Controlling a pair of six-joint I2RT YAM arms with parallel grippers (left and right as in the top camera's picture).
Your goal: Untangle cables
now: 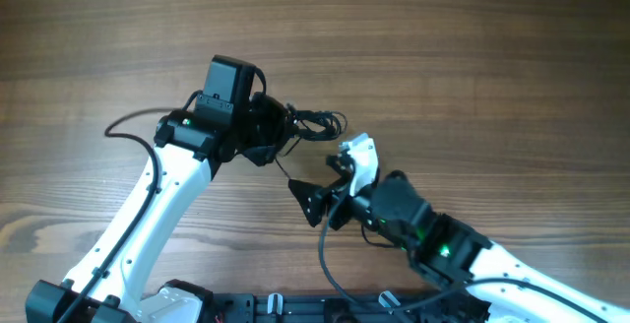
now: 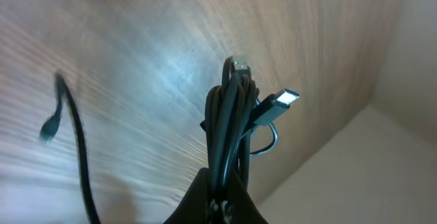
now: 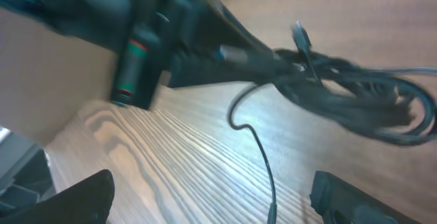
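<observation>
The left tool point(image 2: 220, 200) is clamped shut on the cables point(image 2: 229, 115), a bundle of thin black cords near the middle of the wooden table point(image 1: 463, 37). The right tool point(image 1: 335, 178) sits just beside the bundle with its fingers wide apart, gripping nothing (one loose strand point(image 3: 263, 156) runs between them).

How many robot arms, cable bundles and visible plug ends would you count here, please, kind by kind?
Robot arms: 2, the left arm and the right arm
Cable bundle: 1
Plug ends, as the left wrist view shows them: 3
Total: 6
</observation>
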